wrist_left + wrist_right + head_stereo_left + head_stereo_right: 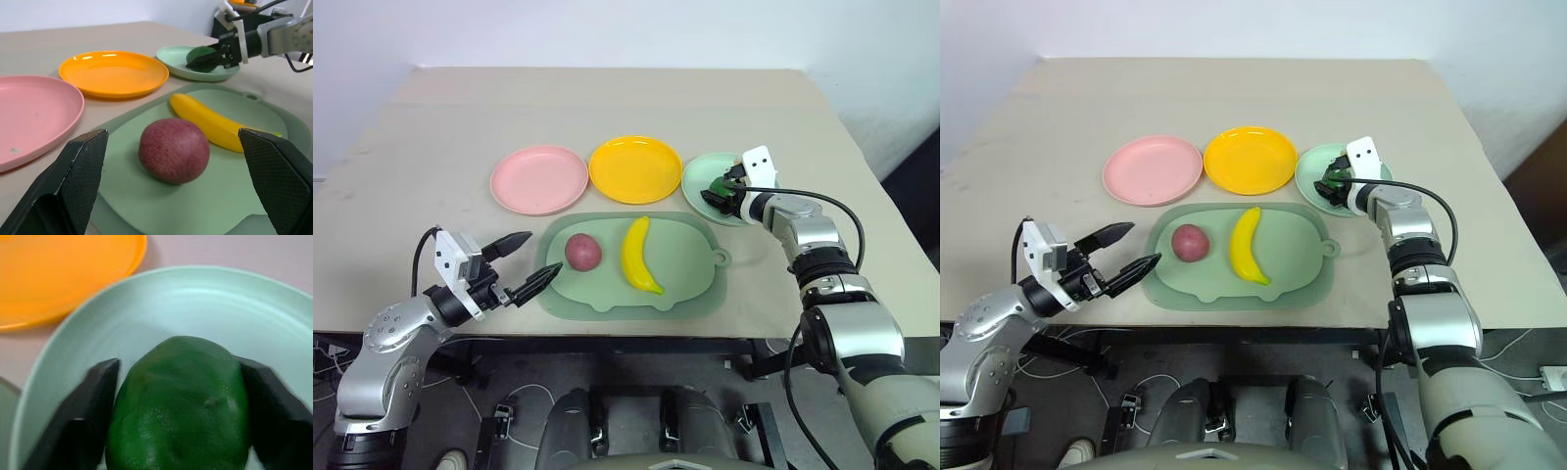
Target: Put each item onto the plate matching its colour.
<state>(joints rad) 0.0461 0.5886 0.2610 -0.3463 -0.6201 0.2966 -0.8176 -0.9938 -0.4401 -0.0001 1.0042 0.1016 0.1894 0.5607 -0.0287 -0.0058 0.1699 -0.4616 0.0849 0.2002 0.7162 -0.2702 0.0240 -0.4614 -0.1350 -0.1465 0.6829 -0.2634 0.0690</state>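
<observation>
My right gripper (715, 193) is opening around the dark-green lumpy vegetable (181, 401), low over the mint-green plate (698, 173); whether it rests on the plate I cannot tell. The yellow banana (638, 255) and the reddish-purple round fruit (582, 252) lie side by side on the pale-green tray (690, 264). Behind the tray stand the pink plate (538, 179) and the yellow plate (634, 168), both bare. At the tray's left end my left gripper (544, 252) is open, pointing level at the fruit with nothing between its fingers.
The three plates form a row across the middle of the beige table (607, 98), with the tray just in front of them near the table's front edge. A black cable (822, 201) loops off my right forearm.
</observation>
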